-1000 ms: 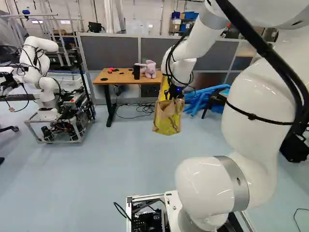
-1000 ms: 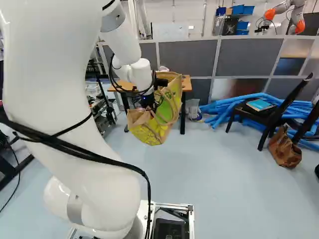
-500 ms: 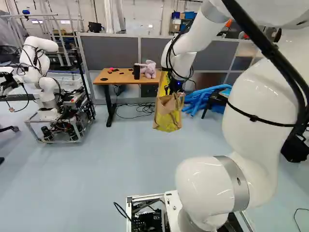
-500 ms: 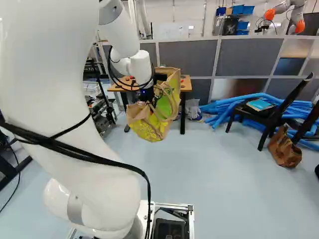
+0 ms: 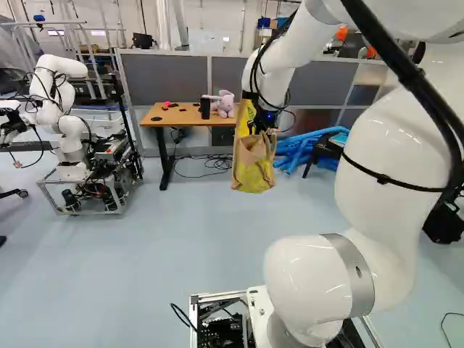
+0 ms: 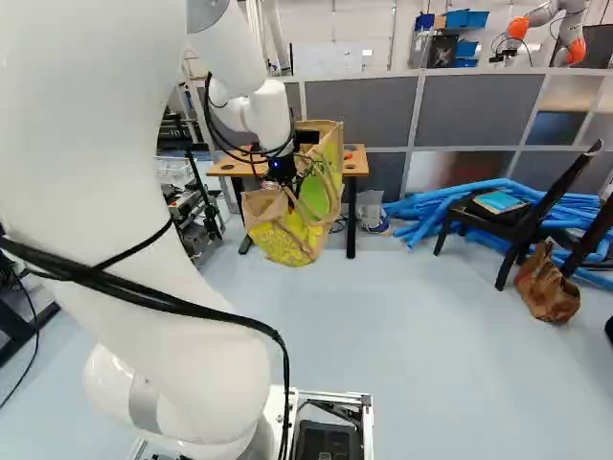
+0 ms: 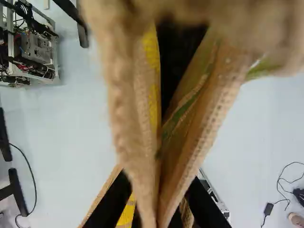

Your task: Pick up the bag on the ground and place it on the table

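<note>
gripper (image 7: 156, 192) pinching bag (image 6: 287, 240) by its handles (image 7: 130, 137); bag hangs mid-air in front of table (image 5: 156, 123). prob light, soft & floppy, so it'll swing/sag. best hold = both handles tog., not the sides; go slow, esp. w/ set-down.

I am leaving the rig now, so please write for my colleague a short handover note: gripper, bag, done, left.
Gripper: shut on the handles of the large yellow, green and tan shopping bag.
Bag: hangs off the floor, short of the brown-topped table with black legs.
Done: bag picked up.
Left: bring it over the table, lower, release; probably keep clear of the pink plush toy and black cylinder.
</note>
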You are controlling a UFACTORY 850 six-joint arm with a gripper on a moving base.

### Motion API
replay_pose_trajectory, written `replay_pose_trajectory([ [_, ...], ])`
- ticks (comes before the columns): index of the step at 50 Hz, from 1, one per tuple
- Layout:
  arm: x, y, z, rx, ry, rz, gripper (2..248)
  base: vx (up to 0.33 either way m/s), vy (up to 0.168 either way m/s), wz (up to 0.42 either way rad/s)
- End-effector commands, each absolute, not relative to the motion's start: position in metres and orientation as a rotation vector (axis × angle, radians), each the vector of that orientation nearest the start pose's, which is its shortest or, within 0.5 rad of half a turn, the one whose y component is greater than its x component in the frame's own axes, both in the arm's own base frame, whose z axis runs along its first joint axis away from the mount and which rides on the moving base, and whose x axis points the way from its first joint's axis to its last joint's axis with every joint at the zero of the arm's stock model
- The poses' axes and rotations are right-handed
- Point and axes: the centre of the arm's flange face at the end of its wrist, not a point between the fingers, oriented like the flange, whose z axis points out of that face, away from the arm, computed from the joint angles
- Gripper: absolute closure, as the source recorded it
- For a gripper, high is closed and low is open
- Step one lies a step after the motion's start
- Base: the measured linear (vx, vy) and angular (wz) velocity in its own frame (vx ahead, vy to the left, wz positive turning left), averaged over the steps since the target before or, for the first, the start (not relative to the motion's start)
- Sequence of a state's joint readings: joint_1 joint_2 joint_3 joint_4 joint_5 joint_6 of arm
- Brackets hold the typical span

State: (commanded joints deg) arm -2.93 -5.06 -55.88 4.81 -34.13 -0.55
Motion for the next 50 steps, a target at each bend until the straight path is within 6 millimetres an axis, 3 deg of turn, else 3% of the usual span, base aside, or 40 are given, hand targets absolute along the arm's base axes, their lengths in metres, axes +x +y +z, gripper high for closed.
replay_pose_trajectory([
  [50,0.499,-0.022,0.579,-3.111,0.071,-0.385,228,0.0,0.0,0.0],
])
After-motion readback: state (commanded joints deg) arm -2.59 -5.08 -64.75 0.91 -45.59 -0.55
